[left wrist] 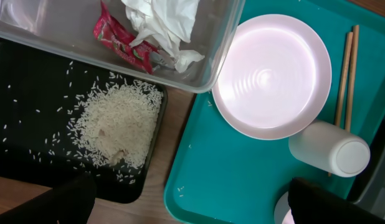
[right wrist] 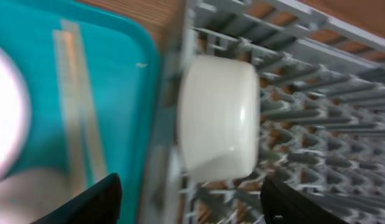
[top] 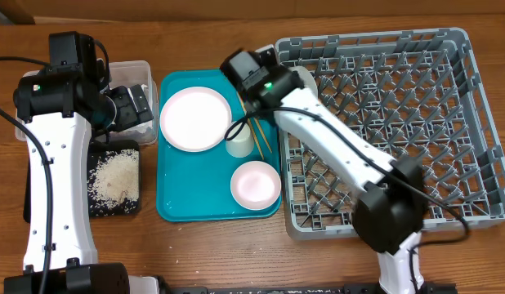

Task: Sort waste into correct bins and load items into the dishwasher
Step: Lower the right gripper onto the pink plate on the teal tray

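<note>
the right gripper (right wrist: pixel 191 184) hangs over the left wall of the dish rack (top: pixel 449 49), its fingers spread wide and grasping nothing. below it, a white bowl (right wrist: pixel 217 118) sits just inside that wall. the view is blurred, so i cannot tell which way its mouth faces.

the chopsticks (top: pixel 260 135) lie side by side on the teal tray (top: pixel 187 204), between the plate (top: pixel 194 118) and the tray's rack-side rim. their long axis runs along that rim. the cup (top: pixel 239 144) stands at their near end. a shallow bowl (top: pixel 255 184) sits mouth up, nearer the robot.

the left gripper (left wrist: pixel 192 186) is released and empty, above the border of the black tray (left wrist: pixel 24 74) and the teal tray. rice (left wrist: pixel 114 127) lies on the black tray. the napkin (left wrist: pixel 161 22) and wrapper (left wrist: pixel 121 40) are in the clear tub (left wrist: pixel 211 68).
</note>
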Controlling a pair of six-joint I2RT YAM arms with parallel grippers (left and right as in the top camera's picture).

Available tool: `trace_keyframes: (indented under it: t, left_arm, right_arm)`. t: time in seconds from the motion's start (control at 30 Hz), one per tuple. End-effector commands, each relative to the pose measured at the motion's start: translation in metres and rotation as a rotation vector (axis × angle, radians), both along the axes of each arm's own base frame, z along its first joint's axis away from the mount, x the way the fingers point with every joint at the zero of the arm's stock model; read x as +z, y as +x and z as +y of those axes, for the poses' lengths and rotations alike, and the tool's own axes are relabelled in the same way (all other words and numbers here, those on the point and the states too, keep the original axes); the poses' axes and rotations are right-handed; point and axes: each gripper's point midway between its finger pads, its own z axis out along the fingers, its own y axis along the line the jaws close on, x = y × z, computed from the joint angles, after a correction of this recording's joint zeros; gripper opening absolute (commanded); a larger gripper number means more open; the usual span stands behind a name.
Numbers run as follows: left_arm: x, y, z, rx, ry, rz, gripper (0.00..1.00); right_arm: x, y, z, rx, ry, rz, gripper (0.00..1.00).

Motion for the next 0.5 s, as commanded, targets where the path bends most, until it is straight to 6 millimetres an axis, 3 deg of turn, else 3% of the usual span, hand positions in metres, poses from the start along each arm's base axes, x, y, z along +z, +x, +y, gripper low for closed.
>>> trace_keyframes:
  t: [0.0,0.07,0.2,0.3,0.47]
  left_arm:
    - [0.004,0.001,0.003,-0.001,0.014,-0.011,1.0]
    - [0.004,0.001,0.003,-0.001,0.014,-0.011,1.0]
    - [0.004,0.001,0.003,-0.001,0.014,-0.012,1.0]
    - [0.004,0.001,0.003,-0.001,0.014,-0.011,1.0]
    - [0.004,0.001,0.003,-0.001,0.014,-0.011,1.0]
  right_arm:
    - [0.047,-0.027,0.027,0.072,0.271,0.053,0.75]
    - [0.048,-0.052,0.037,0.115,0.351,0.161,0.77]
    - [0.031,-0.107,0.049,0.17,0.445,0.442,0.77]
    - [0.011,-0.134,0.047,0.152,0.44,0.574,0.67]
    - [-0.031,-0.164,0.043,0.04,0.399,0.697,0.62]
